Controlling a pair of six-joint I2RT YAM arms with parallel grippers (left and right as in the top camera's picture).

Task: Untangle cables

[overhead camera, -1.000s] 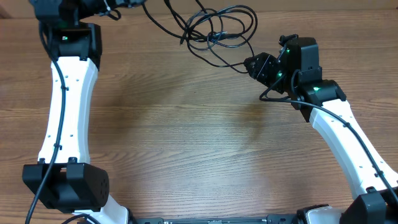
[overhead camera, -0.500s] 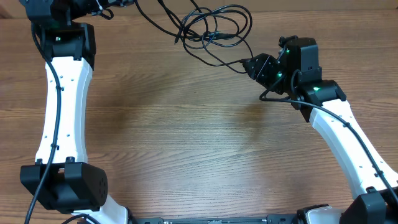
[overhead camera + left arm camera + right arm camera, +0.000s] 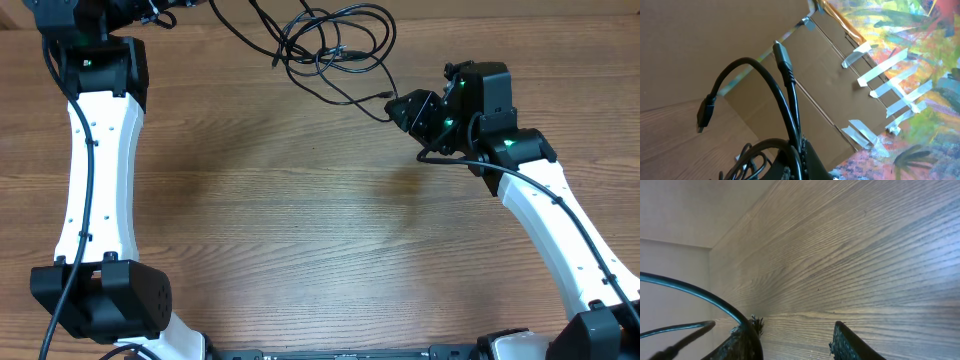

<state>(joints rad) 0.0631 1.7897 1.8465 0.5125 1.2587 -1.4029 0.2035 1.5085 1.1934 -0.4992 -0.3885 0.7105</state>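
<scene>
Cables [image 3: 335,50] had shifted leftward, pinched by the left hand [image 3: 797,162]; the right hand [image 3: 796,339] stood spread above the counter [image 3: 300,230].

Nothing legible anywhere right now: no letters, numbers or brand marks come through on the cardboard [image 3: 715,30], the tape strips [image 3: 890,62] or the painted sheet [image 3: 930,115], and the table [image 3: 300,230] shows only plain woodgrain.
</scene>
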